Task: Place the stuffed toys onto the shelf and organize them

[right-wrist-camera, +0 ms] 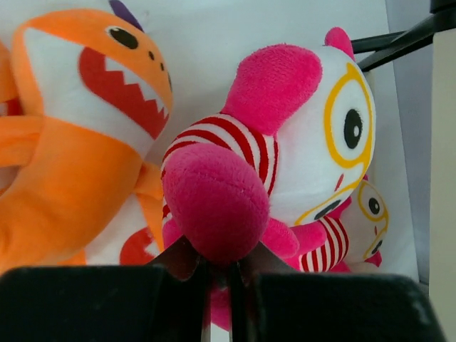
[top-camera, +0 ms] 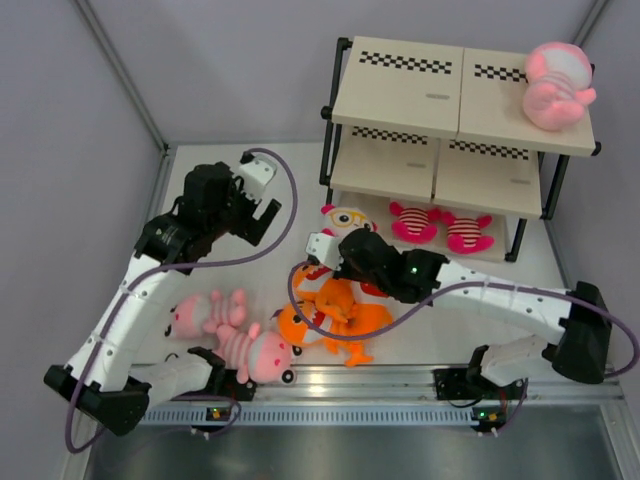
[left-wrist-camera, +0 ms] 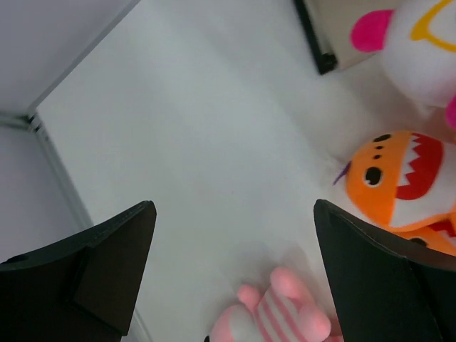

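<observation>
Three pink dolls point(top-camera: 556, 85), two sharks point(top-camera: 335, 310), three magenta creatures point(top-camera: 413, 222).

— Bright, even light is coming from overhead; the shelf point(top-camera: 455, 120) is throwing only soft shadows beneath its boards.
— In front of the shelf, the white table point(left-wrist-camera: 214, 128) is washing out, and the left gripper's point(left-wrist-camera: 235, 206) fingers point(left-wrist-camera: 100, 271) are blurring close to the lens.

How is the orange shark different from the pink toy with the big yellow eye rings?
The shark is orange; the pink toy is magenta with a white face. The shark shows a red mouth with white teeth; the pink toy has yellow-ringed eyes and a red-striped belly. The right end effector pinches the pink toy's limb; the shark lies free. Both are soft plush, side by side.
</observation>
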You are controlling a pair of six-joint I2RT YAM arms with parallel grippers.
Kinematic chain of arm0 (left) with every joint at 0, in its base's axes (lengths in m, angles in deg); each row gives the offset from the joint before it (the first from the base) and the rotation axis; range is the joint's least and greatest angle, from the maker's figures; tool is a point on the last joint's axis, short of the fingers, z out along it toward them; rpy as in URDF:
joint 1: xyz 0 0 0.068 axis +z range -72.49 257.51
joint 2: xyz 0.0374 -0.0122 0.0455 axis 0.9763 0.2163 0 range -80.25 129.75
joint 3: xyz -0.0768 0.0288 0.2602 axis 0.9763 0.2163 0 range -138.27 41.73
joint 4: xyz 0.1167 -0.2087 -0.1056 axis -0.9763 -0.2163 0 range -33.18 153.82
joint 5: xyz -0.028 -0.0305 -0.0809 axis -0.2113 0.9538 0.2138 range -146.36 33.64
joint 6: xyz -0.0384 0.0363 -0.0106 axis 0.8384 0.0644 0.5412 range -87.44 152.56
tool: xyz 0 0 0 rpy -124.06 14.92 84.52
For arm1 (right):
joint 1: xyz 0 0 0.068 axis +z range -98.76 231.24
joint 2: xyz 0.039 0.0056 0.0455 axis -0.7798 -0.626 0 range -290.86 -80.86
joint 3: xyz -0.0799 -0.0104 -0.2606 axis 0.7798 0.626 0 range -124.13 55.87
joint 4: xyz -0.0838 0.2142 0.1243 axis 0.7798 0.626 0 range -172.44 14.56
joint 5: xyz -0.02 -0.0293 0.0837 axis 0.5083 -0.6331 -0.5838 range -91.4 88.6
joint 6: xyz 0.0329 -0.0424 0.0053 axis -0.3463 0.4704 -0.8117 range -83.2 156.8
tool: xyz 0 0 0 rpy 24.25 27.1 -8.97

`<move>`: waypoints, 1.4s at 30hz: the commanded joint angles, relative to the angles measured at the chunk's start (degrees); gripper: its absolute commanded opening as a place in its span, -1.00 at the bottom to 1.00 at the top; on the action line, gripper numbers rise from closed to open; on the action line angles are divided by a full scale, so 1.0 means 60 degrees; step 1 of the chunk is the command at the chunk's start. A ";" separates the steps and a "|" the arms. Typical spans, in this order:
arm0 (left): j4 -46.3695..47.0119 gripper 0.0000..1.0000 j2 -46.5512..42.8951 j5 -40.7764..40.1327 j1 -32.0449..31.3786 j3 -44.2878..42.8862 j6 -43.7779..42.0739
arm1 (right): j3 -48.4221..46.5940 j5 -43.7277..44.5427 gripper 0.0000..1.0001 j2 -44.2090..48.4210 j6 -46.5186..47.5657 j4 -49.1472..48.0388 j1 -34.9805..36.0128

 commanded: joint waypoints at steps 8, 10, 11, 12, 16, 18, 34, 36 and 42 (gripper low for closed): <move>0.0377 0.97 -0.1372 -0.0058 0.1473 0.1216 0.0294 | -0.2812 0.2269 -1.00 -0.3437 0.0890 0.0420 -0.1047; 0.0377 0.97 -0.1445 -0.0014 0.1502 0.1231 0.0250 | -0.3105 0.2650 -1.00 -0.3934 0.0802 0.0581 -0.1121; 0.0377 0.97 -0.1460 0.0001 0.1503 0.1246 0.0236 | -0.3063 0.2840 -1.00 -0.4038 0.0802 0.0393 -0.1151; 0.0377 0.97 -0.1460 0.0001 0.1503 0.1231 0.0221 | -0.2903 0.3103 -1.00 -0.4141 0.0874 0.0275 -0.1151; 0.0377 0.97 -0.1445 0.0089 0.1503 0.1261 0.0191 | -0.1893 0.3632 -1.00 -0.4390 0.1576 -0.1246 -0.1209; 0.0377 0.97 -0.1460 0.0162 0.1503 0.1290 0.0192 | -0.1294 0.3808 -1.00 -0.4391 0.2145 -0.2578 -0.1370; 0.0377 0.97 -0.1519 0.0235 0.1488 0.1319 0.0074 | -0.1012 0.3370 -1.00 -0.5797 0.4565 -0.5276 -0.2455; 0.0377 0.97 -0.1504 0.0265 0.1502 0.1319 0.0074 | -0.0997 0.3297 -1.00 -0.5972 0.4697 -0.5438 -0.2455; 0.0348 0.97 -0.1592 0.0323 0.1503 0.1363 0.0001 | -0.0983 0.3224 -0.31 -0.5901 0.4669 -0.5673 -0.2630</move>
